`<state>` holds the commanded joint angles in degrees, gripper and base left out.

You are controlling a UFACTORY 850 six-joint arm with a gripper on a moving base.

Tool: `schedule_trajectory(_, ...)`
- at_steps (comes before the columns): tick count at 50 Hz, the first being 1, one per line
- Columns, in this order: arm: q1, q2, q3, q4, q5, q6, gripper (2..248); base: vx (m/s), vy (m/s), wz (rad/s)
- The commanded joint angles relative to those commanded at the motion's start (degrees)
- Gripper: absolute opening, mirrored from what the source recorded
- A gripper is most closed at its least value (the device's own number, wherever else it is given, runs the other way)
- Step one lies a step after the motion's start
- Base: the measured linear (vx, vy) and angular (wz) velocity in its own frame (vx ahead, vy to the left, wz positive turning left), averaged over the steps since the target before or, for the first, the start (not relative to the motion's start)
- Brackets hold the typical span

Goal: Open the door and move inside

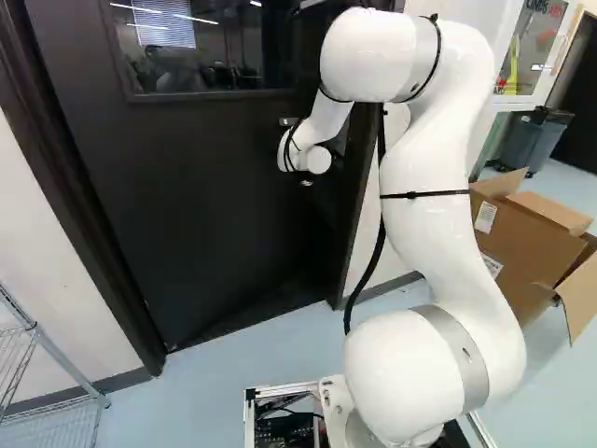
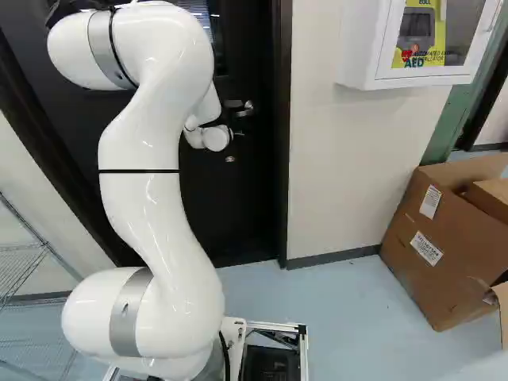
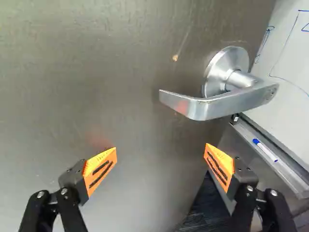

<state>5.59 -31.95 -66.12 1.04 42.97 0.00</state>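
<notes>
I have the dark door at ten to eleven o'clock in the left base view. Its silver lever is ahead of my end effector, roughly at one o'clock if twelve is straight out past the fingertips. The fingers stand wide apart with nothing between them, and I see no contact with the lever.

The lever looks like smooth bare metal: rigid, hard to harm, likely slippery under the pads, and probably sprung. I'd work near its free end, well out from the round rose, where the turning force should be least. The door itself I judge heavy and stiff, perhaps with a closer pushing back, so a slow, steady push on the flat face near the latch side seems wiser than a jab. Past the door's edge, at two to three o'clock, I can see a whiteboard and a marker. That makes me think the door is already ajar, though I can't tell how freely it swings.

My arm climbs from five o'clock in the left base view, bends over near one o'clock, then drops forward to put the wrist just by the handle side. It's tall and folded, which should leave reach for pushing on while the base follows through.
</notes>
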Motion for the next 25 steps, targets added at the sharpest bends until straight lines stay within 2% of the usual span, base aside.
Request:
schedule_trajectory(13, 0.43, -2.95, -3.89, 7.5, 0.0, 0.0, 247, 0.0, 0.0, 0.0)
schedule_trajectory(21, 0.7, -2.02, -2.66, 12.16, 0.0, 0.0, 247, 0.0, 0.0, 0.0)
schedule_trajectory(25, 0.87, -1.09, -1.43, 13.34, 0.0, 0.0, 247, 0.0, 0.0, 0.0)
